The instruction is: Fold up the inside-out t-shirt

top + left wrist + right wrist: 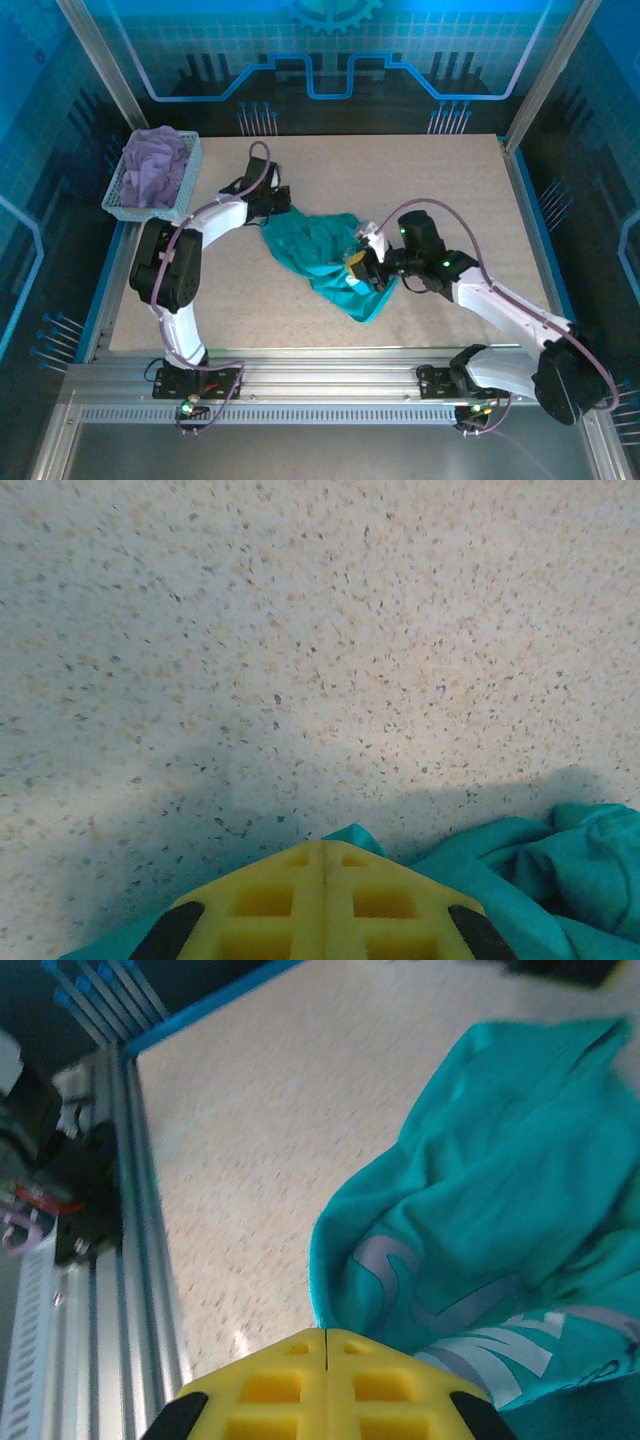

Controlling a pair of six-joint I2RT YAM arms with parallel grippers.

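The inside-out t-shirt [322, 250] is a teal crumpled heap in the middle of the table, with a pale print showing through the cloth [470, 1320]. My left gripper [278, 205] sits at the shirt's far left corner. In the left wrist view its yellow fingers [322, 845] are pressed together, and a teal point of cloth [355, 833] pokes out at their tips. My right gripper [358, 268] is at the shirt's near right side. Its yellow fingers [327, 1333] are shut, and the shirt's edge [325, 1290] runs in under them.
A light blue mesh basket [190, 180] holding a lavender garment [155, 168] stands at the table's far left corner. The aluminium frame rail [320, 385] runs along the near edge, close behind the right gripper. Bare speckled tabletop [450, 190] lies to the far right.
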